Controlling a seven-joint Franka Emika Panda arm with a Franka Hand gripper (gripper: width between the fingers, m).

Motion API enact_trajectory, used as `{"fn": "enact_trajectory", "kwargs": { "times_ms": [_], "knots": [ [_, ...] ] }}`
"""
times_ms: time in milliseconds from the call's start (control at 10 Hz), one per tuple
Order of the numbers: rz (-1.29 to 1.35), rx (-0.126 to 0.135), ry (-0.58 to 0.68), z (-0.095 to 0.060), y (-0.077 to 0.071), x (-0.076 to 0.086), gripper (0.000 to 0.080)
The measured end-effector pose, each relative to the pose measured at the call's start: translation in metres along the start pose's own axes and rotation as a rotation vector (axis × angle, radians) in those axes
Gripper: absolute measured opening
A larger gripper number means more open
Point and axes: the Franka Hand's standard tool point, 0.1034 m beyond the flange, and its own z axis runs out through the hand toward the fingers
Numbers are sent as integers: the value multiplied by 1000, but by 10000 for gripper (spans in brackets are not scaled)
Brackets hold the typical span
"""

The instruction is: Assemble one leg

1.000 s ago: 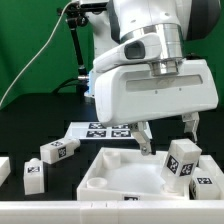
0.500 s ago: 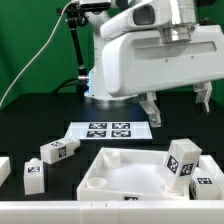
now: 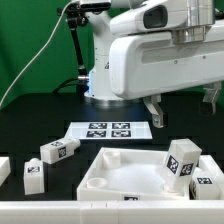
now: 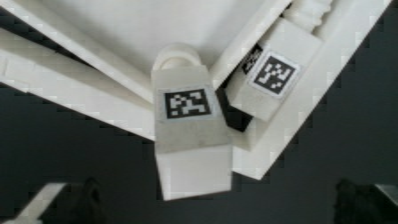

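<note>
Several legs, small white blocks with tags, lie about. One leg (image 3: 183,160) stands tilted against the right side of the large white square piece (image 3: 115,172), with another leg (image 3: 207,184) just beside it. Two more legs (image 3: 58,150) (image 3: 32,176) lie at the exterior view's left. My gripper (image 3: 183,103) hangs open and empty well above the tilted leg. In the wrist view the gripper (image 4: 214,212) is wide open, with a tagged leg (image 4: 192,125) below between its dark fingers (image 4: 63,200) and a second leg (image 4: 276,70) beside it.
The marker board (image 3: 108,130) lies behind the large square piece. Another white block (image 3: 3,170) sits at the left edge. A low white wall (image 3: 60,210) runs along the front. A black stand and cable rise at the back left.
The gripper has risen and shifted to the exterior view's right, away from the tilted leg. It stays open and empty. The parts on the table have not moved.
</note>
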Motion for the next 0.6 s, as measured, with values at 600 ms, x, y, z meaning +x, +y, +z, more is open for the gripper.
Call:
{"fn": "enact_trajectory", "kwargs": {
  "times_ms": [600],
  "knots": [
    [2,36,-131,2,-9,-12,649]
  ]
}}
